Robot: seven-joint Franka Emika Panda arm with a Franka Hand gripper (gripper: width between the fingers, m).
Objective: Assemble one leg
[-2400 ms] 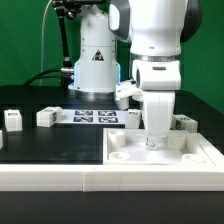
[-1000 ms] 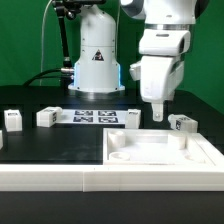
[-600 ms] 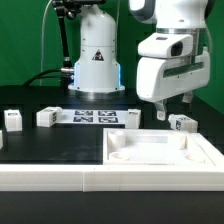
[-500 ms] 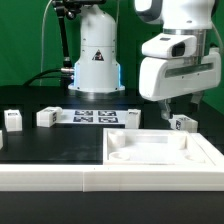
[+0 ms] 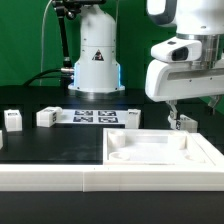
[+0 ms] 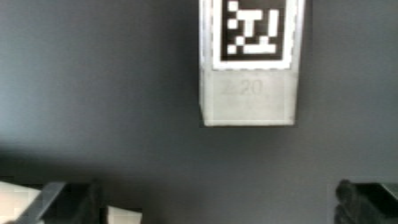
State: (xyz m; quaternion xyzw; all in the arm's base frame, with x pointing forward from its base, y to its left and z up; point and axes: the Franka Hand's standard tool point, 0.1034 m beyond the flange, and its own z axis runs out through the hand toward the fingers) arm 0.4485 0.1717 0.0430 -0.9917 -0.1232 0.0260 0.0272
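Your end effector [image 6: 217,203] hangs released over the dark desk [image 5: 60,140] at the exterior view's right. Its two dark fingers [image 6: 71,200] are spread wide with nothing between them, and the leg [image 5: 183,123] lies flat on the desk just past their tips, untouched. In the exterior view the arm's white housing is cut off by the top and right edges, and you can make out only one finger clearly; the other shows near the frame's edge. The wrist view crops one end of the leg and part of its black-and-white marker tag, and a pale corner beside one finger is too little to identify. The tag shows a square pattern with no letters, and faint marks on the leg's plain face beside it are too blurred to read. The robot base [image 5: 95,55] carries a triangular warning sticker whose print you cannot read. Three similar tagged blocks [image 5: 46,117] and the marker board [image 5: 95,116] sit toward the exterior view's left. The large white panel [image 5: 165,150] lies nearer, and its near rim is hard to tell from the white rail [image 5: 50,178] in front.
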